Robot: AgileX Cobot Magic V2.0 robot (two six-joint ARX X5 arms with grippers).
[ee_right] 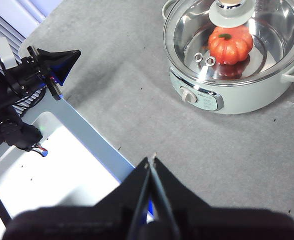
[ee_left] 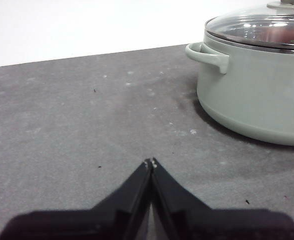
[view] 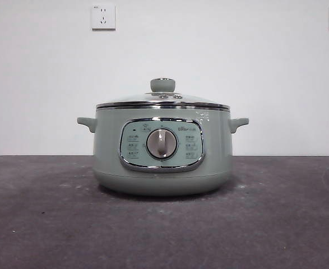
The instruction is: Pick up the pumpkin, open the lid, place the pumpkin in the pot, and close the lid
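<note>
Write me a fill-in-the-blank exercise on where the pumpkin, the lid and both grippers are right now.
1. The pumpkin lies inside the ____.
2. The lid sits ____ on the pot.
3. The jaws of the left gripper and of the right gripper are ____.
4. The knob on the lid is pale ____.

Missing words: pot; closed; shut; green

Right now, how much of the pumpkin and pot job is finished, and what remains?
It looks finished. The pumpkin lies inside the pot, seen through the glass, and the lid sits closed on the rim. Nothing is in hand: the left gripper and the right gripper are both shut and empty, away from the pot. No step appears left.
</note>
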